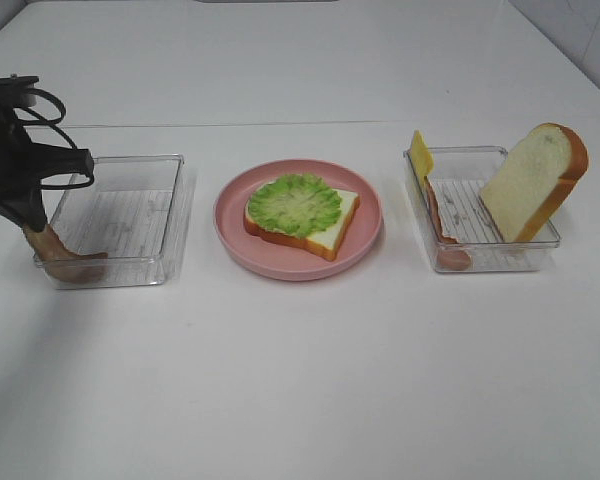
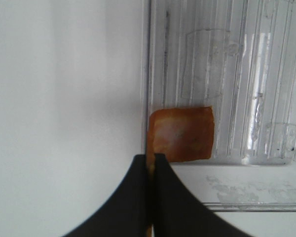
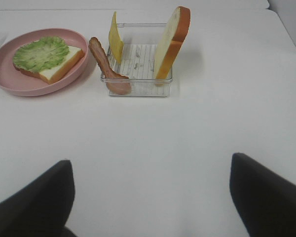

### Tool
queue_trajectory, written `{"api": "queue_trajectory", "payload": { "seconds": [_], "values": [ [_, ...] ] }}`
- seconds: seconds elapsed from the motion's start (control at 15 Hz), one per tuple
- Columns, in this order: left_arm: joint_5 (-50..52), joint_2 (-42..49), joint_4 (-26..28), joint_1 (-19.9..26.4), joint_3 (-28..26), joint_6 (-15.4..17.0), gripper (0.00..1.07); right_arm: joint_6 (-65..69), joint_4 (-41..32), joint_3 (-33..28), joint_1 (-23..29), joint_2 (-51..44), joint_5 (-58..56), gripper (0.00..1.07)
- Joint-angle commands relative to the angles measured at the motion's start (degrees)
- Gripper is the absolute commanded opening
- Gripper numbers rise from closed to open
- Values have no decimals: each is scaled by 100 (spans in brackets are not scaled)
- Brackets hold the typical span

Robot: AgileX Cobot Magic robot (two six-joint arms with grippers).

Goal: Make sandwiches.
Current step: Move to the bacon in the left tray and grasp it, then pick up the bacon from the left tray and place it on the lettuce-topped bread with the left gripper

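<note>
Left gripper (image 2: 150,159) closed on the brown meat slice (image 1: 68,264) in the left tray (image 1: 130,215), with the lettuce-topped bread (image 1: 300,212) to its right; right gripper (image 3: 149,163) open, farther away.

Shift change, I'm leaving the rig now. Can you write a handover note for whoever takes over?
Left gripper: shut on a brown meat slice in the left tray.
Right gripper: open, empty, over the table.
Done: bread slice with lettuce on the pink plate.
To do: that slice, then bacon strip, cheese slice and second bread slice from the right tray.
</note>
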State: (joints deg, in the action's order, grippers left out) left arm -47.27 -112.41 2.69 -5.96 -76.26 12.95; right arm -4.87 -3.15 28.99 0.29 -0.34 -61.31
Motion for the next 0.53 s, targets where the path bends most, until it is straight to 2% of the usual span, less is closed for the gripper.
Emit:
{"api": "queue_trajectory", "payload": {
  "seconds": [0.07,0.27,0.53],
  "values": [
    [63,-11,69,0,6,11,0,52,-6,-11,-17,-63,40,81],
    [34,189,132,0,-40,-40,0,52,-6,-11,-17,-63,40,81],
    [-521,252,539,0,-630,-350,0,52,-6,-11,-17,-63,40,81]
  ]
}}
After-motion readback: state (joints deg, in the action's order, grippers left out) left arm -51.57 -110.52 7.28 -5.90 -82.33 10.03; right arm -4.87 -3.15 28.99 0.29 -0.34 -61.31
